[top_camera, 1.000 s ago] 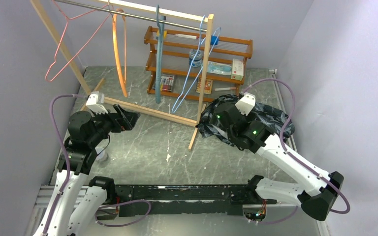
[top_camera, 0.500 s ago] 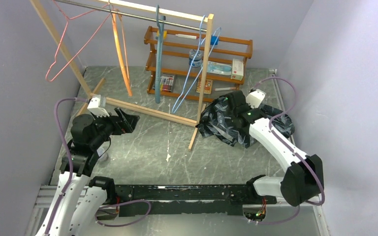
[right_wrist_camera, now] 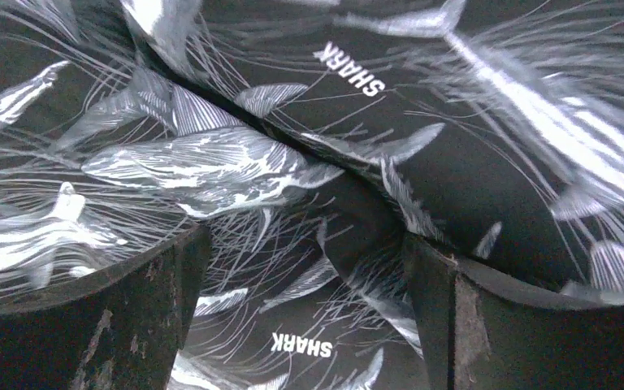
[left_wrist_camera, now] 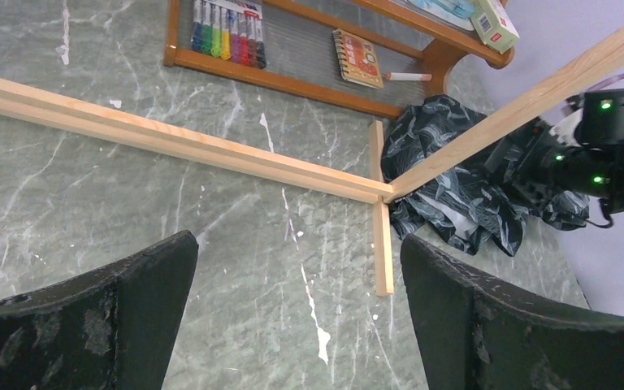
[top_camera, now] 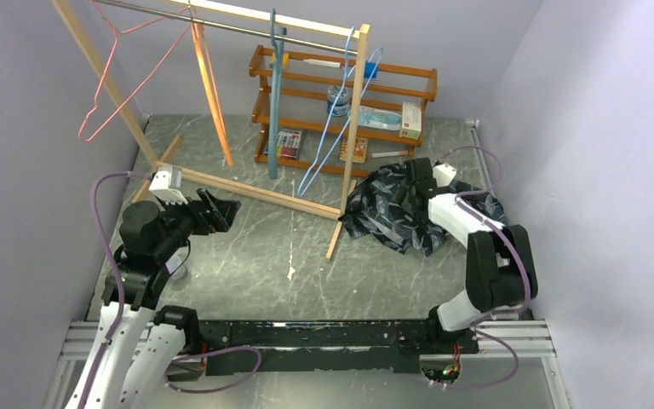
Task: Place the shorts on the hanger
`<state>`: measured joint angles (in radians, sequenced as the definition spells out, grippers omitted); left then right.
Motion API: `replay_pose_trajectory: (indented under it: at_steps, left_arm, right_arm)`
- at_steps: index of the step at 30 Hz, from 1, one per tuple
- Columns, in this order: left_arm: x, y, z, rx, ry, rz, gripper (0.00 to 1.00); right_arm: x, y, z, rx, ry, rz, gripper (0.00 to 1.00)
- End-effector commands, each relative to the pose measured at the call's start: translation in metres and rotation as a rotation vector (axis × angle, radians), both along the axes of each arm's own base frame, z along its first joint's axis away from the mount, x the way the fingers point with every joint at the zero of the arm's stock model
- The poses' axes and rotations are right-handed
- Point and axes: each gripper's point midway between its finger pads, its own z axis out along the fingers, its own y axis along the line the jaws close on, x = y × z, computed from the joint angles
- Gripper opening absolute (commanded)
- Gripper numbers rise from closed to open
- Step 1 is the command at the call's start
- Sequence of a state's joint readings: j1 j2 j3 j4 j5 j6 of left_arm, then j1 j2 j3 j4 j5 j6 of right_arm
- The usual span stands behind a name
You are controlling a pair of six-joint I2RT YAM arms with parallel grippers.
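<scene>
The shorts (top_camera: pixel 387 217), dark with pale streaks, lie crumpled on the floor right of the rack's right post; they also show in the left wrist view (left_wrist_camera: pixel 455 199). My right gripper (top_camera: pixel 409 189) is down on the top of the heap. Its fingers stand open, and folds of the shorts (right_wrist_camera: pixel 309 171) printed "SHARK" fill the gap (right_wrist_camera: pixel 302 244). The hanger (top_camera: pixel 324 141), thin light-blue wire, hangs from the right end of the rail, beside the post. My left gripper (top_camera: pixel 221 209) hovers open and empty over bare floor (left_wrist_camera: pixel 301 244), far left of the shorts.
A wooden rack base rail (top_camera: pixel 255 192) and right post (top_camera: pixel 355 128) stand between the arms. On the rail hang a pink wire hanger (top_camera: pixel 106 94), an orange hanger (top_camera: pixel 209 94) and a teal plastic hanger (top_camera: pixel 276 94). A wooden shelf (top_camera: pixel 409 81) sits behind.
My right arm has reached forward and set its gripper onto the middle of the shorts, its elbow moving forward and to the left. The orange hanger has swung. The left arm has barely shifted.
</scene>
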<state>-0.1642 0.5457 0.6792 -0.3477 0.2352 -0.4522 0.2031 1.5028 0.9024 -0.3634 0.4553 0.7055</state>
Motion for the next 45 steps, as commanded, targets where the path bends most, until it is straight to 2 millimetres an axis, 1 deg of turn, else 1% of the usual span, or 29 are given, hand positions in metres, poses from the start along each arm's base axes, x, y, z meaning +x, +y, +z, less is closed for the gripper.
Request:
replay_pose_trajectory:
  at_steps: [1, 2, 3, 4, 6, 7, 8, 10, 11, 12, 17, 20, 21, 24, 26, 27, 30, 32, 35, 38, 39, 41, 43, 45]
  left_arm:
    - [0.002, 0.003, 0.009, 0.008, -0.049, 0.006, 1.00]
    - [0.002, 0.003, 0.009, 0.008, -0.050, 0.008, 0.99]
    - [0.002, 0.003, 0.009, 0.008, -0.051, 0.009, 0.99]
    - [0.002, 0.003, 0.009, 0.009, -0.051, 0.008, 0.99]
    - [0.002, 0.004, 0.010, 0.010, -0.056, 0.009, 0.99]
    - [0.002, 0.004, 0.010, 0.011, -0.056, 0.009, 0.99]
    - [0.002, 0.004, 0.009, 0.011, -0.056, 0.010, 0.98]
    - [0.003, 0.004, 0.009, 0.012, -0.054, 0.011, 0.98]
    - [0.003, 0.004, 0.009, 0.014, -0.053, 0.011, 0.98]
    - [0.003, 0.004, 0.008, 0.015, -0.051, 0.010, 0.98]
    - [0.003, 0.004, 0.008, 0.015, -0.049, 0.015, 0.97]
    - [0.004, 0.005, 0.007, 0.018, -0.051, 0.019, 0.97]
    - [0.005, 0.006, 0.004, 0.023, -0.048, 0.020, 0.96]
    - [0.006, 0.007, 0.002, 0.026, -0.036, 0.029, 0.96]
    - [0.006, 0.006, 0.002, 0.027, -0.031, 0.025, 0.96]
    - [0.007, 0.006, 0.001, 0.027, -0.031, 0.024, 0.96]
    - [0.007, 0.007, 0.001, 0.033, -0.033, 0.026, 0.96]
    - [0.007, 0.007, 0.000, 0.038, -0.035, 0.022, 0.96]
    - [0.006, 0.005, 0.000, 0.036, -0.034, 0.015, 0.96]
    - [0.006, 0.003, 0.000, 0.035, -0.033, 0.002, 0.95]
    - [0.006, 0.003, 0.000, 0.036, -0.031, 0.000, 0.95]
    - [0.007, 0.004, -0.001, 0.035, -0.026, 0.008, 0.95]
    - [0.009, 0.007, -0.004, 0.032, -0.011, 0.033, 0.96]
    - [0.009, 0.011, -0.009, 0.020, 0.025, 0.063, 0.97]
  right_arm:
    - [0.003, 0.016, -0.034, 0.083, 0.040, 0.069, 0.90]
    - [0.001, 0.015, -0.039, 0.081, 0.051, 0.072, 0.88]
    - [-0.001, 0.015, -0.040, 0.079, 0.053, 0.075, 0.85]
    - [-0.002, 0.014, -0.040, 0.074, 0.056, 0.080, 0.82]
    - [-0.005, 0.013, -0.033, 0.067, 0.042, 0.090, 0.71]
    - [-0.006, 0.013, -0.027, 0.064, 0.028, 0.098, 0.61]
    - [-0.007, 0.012, -0.018, 0.060, 0.009, 0.107, 0.49]
    - [-0.007, 0.012, 0.002, 0.058, -0.036, 0.122, 0.17]
    - [-0.007, 0.013, 0.018, 0.061, -0.074, 0.127, 0.02]
    - [-0.009, 0.012, 0.028, 0.058, -0.087, 0.127, 0.00]
    - [-0.025, 0.004, 0.082, 0.046, -0.148, 0.106, 0.00]
    - [-0.033, 0.011, 0.126, 0.076, -0.218, 0.168, 0.00]
    - [-0.036, 0.016, 0.146, 0.093, -0.260, 0.195, 0.00]
    - [-0.050, 0.026, 0.194, 0.140, -0.365, 0.267, 0.00]
    - [-0.061, 0.030, 0.219, 0.160, -0.411, 0.301, 0.00]
    - [-0.066, 0.030, 0.228, 0.168, -0.422, 0.308, 0.00]
    - [-0.079, 0.039, 0.243, 0.198, -0.432, 0.371, 0.00]
    - [-0.086, 0.048, 0.248, 0.217, -0.426, 0.431, 0.00]
    - [-0.097, 0.053, 0.252, 0.235, -0.401, 0.476, 0.00]
    - [-0.106, 0.062, 0.263, 0.258, -0.410, 0.539, 0.00]
    - [-0.108, 0.067, 0.268, 0.274, -0.414, 0.571, 0.00]
    - [-0.114, 0.081, 0.271, 0.319, -0.406, 0.649, 0.00]
    - [-0.120, 0.097, 0.268, 0.394, -0.393, 0.717, 0.00]
    - [-0.128, 0.116, 0.262, 0.489, -0.388, 0.797, 0.00]
